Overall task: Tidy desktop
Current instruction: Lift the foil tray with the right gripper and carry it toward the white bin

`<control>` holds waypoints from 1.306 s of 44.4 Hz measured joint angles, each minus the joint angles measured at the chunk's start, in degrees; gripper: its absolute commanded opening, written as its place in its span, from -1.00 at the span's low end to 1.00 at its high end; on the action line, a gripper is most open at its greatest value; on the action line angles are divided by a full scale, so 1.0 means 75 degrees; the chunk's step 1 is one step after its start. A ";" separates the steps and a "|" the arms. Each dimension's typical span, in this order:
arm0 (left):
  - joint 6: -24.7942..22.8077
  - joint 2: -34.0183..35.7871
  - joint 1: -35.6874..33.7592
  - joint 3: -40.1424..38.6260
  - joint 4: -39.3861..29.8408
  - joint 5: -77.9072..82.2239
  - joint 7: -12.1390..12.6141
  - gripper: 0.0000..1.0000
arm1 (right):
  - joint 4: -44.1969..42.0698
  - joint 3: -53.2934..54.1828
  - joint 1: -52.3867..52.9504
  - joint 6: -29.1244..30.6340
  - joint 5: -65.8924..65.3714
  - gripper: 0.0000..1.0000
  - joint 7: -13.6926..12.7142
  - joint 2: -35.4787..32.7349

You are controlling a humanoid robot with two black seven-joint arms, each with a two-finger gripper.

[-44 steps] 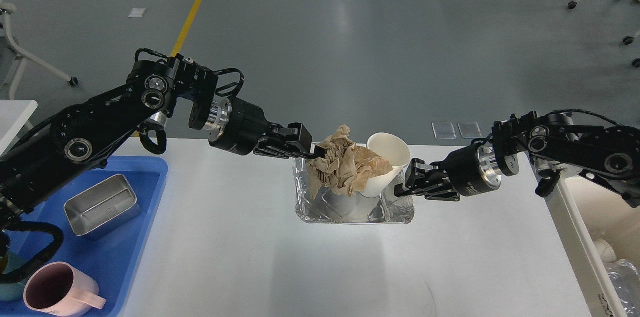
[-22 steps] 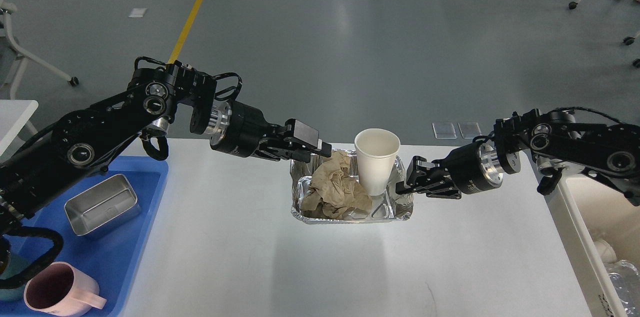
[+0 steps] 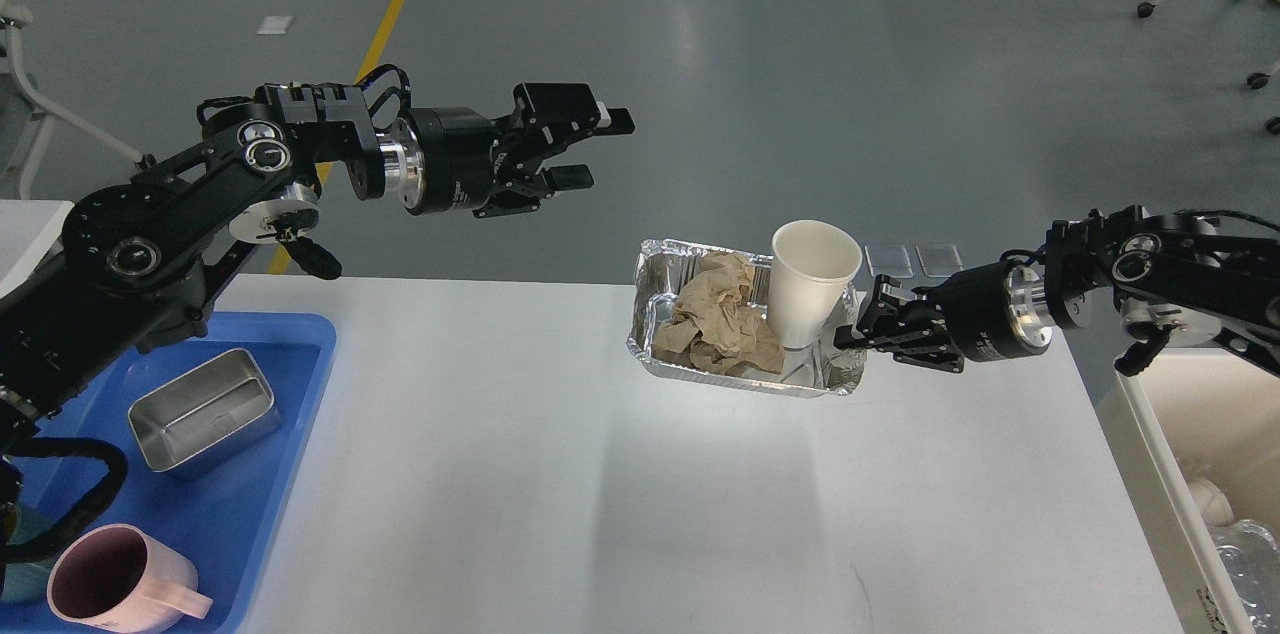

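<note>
The white desktop (image 3: 560, 474) fills the lower middle of the head view. A foil tray (image 3: 740, 379) holds crumpled brown paper (image 3: 715, 319) and an upright white paper cup (image 3: 810, 279). My right gripper (image 3: 853, 332) is shut on the tray's right rim and holds the tray a little above the desktop, right of centre. My left gripper (image 3: 598, 149) is open and empty, raised well above the table to the upper left of the tray.
A blue plastic tray (image 3: 300, 334) at the left edge holds a steel box (image 3: 205, 409) and a pink mug (image 3: 110, 579). A white bin (image 3: 1160, 434) stands off the desktop's right edge. A small white table corner (image 3: 25, 219) shows far left.
My left gripper let go of the brown paper over the tray, opened and rose up to the left. My right gripper carried the tray up and to the right; the paper settled into it.
</note>
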 measured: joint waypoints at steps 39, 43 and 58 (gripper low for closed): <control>0.3667 -0.0376 0.1843 -0.2433 0.0721 -0.1439 -0.0126 0.87 | -0.0458 0.0525 -0.1948 -0.1870 0.3059 -1.00 0.0190 -0.3367; 0.3714 -0.0361 0.1878 -0.2566 0.0780 -0.1544 -0.0145 0.92 | -0.0458 0.0507 -0.2212 -0.1914 0.3340 -1.00 0.0191 -0.3703; 0.3724 -0.0448 0.2257 -0.3027 0.0966 -0.2443 -0.0261 0.94 | -0.0801 0.0467 -0.3706 -0.2146 0.4365 -1.00 0.0185 -0.4214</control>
